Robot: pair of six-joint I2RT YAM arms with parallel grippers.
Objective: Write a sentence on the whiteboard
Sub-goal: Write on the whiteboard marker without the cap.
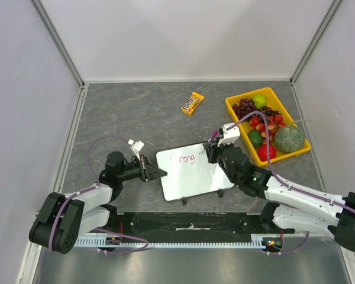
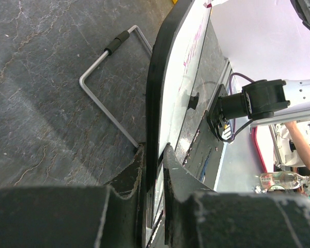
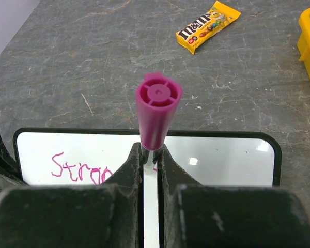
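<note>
Whiteboard (image 1: 195,180) at centre of the grey surface (image 1: 136,112), left claw (image 1: 161,173) closed on its left rim, right claw (image 3: 151,153) clamped around a magenta marker (image 3: 157,108) over the board, pink writing (image 3: 80,170) at the board's upper left, reading "Stron" up to the claw, 1 M&M's packet (image 1: 193,103) beyond

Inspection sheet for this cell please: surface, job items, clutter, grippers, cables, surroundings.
Surface: grey mottled tabletop, faint scratches.
Job's things: whiteboard on the table, its metal stand behind it; pink writing on it, roughly "Stron"; pink marker.
Clutter: candy packet; yellow tray of fruit.
Grippers: left gripper fingers shut on the whiteboard's edge; right gripper shut on the pink marker.
Cables: purple cables along both arms, no snag seen.
Surroundings: white walls, metal frame posts.
</note>
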